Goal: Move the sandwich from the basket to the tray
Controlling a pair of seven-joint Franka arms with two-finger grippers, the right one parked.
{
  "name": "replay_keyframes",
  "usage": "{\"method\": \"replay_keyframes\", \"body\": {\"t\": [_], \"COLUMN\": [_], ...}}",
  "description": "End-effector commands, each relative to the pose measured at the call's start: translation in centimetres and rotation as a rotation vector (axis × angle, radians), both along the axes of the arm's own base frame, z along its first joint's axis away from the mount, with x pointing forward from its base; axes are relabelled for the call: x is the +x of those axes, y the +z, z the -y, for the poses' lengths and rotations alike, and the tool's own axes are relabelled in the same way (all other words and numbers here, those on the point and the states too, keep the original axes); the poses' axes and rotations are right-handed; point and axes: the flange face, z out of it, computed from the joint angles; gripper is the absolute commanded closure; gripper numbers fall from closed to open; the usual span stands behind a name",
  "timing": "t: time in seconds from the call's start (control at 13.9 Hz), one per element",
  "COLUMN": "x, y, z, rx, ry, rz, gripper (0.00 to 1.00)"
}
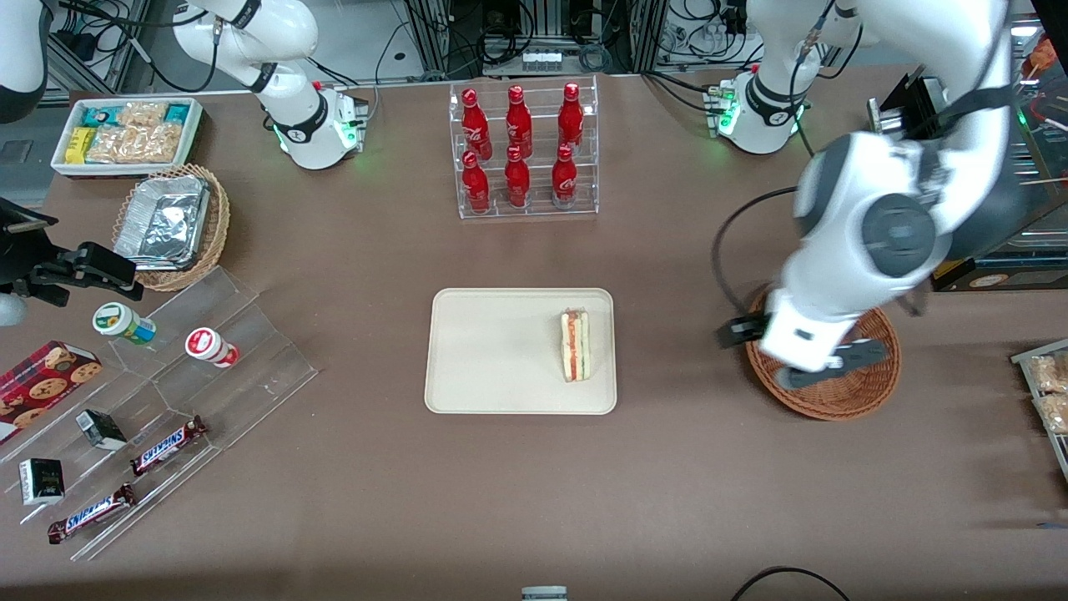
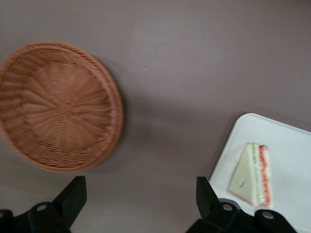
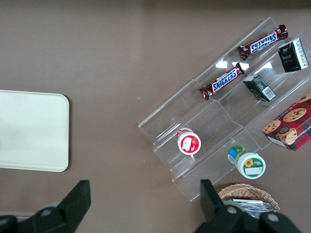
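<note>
The sandwich (image 1: 575, 345) lies on the cream tray (image 1: 484, 359), at the tray's end nearest the working arm, with its red and green filling showing. The reddish-brown wicker basket (image 1: 868, 392) sits empty beside the tray, toward the working arm's end of the table. My left gripper (image 1: 793, 355) hangs high over the basket's tray-side edge, open and empty. In the left wrist view the gripper (image 2: 141, 187) has its fingers wide apart over bare table, between the basket (image 2: 58, 107) and the tray (image 2: 286, 141) with the sandwich (image 2: 252, 174). The tray also shows in the right wrist view (image 3: 29, 131).
A clear rack of red bottles (image 1: 526, 150) stands farther from the camera than the tray. Toward the parked arm's end are a stepped acrylic shelf of snacks (image 1: 167, 392), a tan basket with foil containers (image 1: 171, 225) and a white snack bin (image 1: 125, 133). Packaged snacks (image 1: 1047, 392) lie at the working arm's end.
</note>
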Motion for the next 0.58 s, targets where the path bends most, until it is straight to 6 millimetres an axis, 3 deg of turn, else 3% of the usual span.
{"method": "replay_keyframes", "body": {"t": [0.0,0.07,0.36,0.43,0.5], "x": [-2.5,-3.2,-5.5,-6.4,-7.7], "y": [4.1,5.1,9.5,10.6,11.3], "z": [-5.6,-7.5,-10.9,-12.8,-13.4], "rx": [-0.03,-0.034,-0.029,-0.033,-0.037], "ry": [-0.079,-0.093,-0.072,-0.067,-0.091], "rz": [-0.042,-0.064,-0.024,-0.009,-0.004], "gripper": [0.0,0.0,0.0,0.0,0.0]}}
